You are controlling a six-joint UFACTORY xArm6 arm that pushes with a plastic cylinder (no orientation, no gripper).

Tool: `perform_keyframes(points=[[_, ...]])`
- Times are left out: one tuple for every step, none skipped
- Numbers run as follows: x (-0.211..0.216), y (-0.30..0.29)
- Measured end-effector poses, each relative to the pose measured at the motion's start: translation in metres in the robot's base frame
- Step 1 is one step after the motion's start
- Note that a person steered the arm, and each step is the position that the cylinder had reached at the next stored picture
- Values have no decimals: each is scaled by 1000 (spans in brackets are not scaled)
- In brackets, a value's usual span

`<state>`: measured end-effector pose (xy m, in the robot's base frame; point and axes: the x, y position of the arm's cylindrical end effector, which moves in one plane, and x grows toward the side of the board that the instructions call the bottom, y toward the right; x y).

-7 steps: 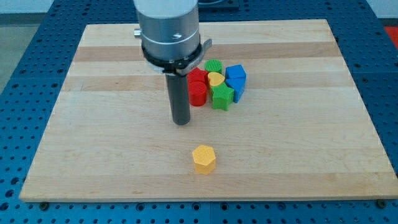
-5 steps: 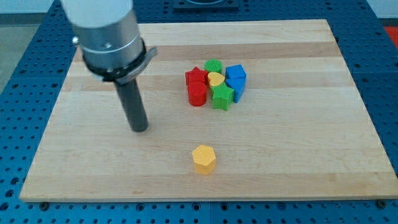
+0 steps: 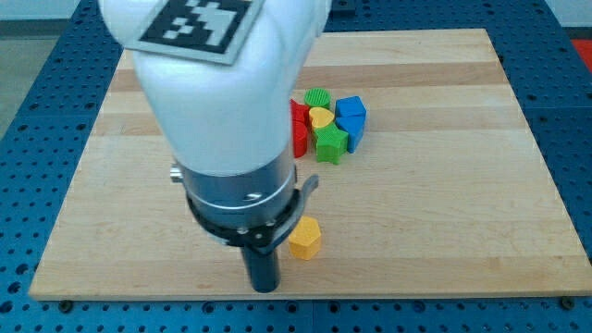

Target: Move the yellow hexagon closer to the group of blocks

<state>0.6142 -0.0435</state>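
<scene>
single raised view, angled down over wooden board (image 3: 444, 231)

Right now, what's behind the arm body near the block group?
Red block edges show beside the arm; the rest is covered. My tip sits left-below the yellow hexagon.

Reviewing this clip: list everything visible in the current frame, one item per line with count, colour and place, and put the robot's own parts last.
light wooden board: 1, pale wood, fills most of the view.
blue perforated base: 1, blue, around the board's edges.
yellow hexagon block: 1, yellow, alone near the view's bottom centre.
green round ribbed block: 1, green, top of the group.
yellow heart block: 1, yellow, middle of the group.
green star block: 1, green, bottom of the group.
blue blocks: apparently 2, blue, right side of the group; shapes unclear.
red blocks: red, left side of the group, partly hidden by the arm; count unclear.
arm housing: 1, white with a black-and-white marker, the view's left-centre.
my tip: 1, dark, just left of and below the yellow hexagon.
</scene>
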Motion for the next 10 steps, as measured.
perform_keyframes(points=[[-5, 7], [-11, 12], [-17, 18], [-17, 38], [-18, 49], [-30, 48], [-47, 35], [-65, 20], [-84, 5], [-103, -8]])
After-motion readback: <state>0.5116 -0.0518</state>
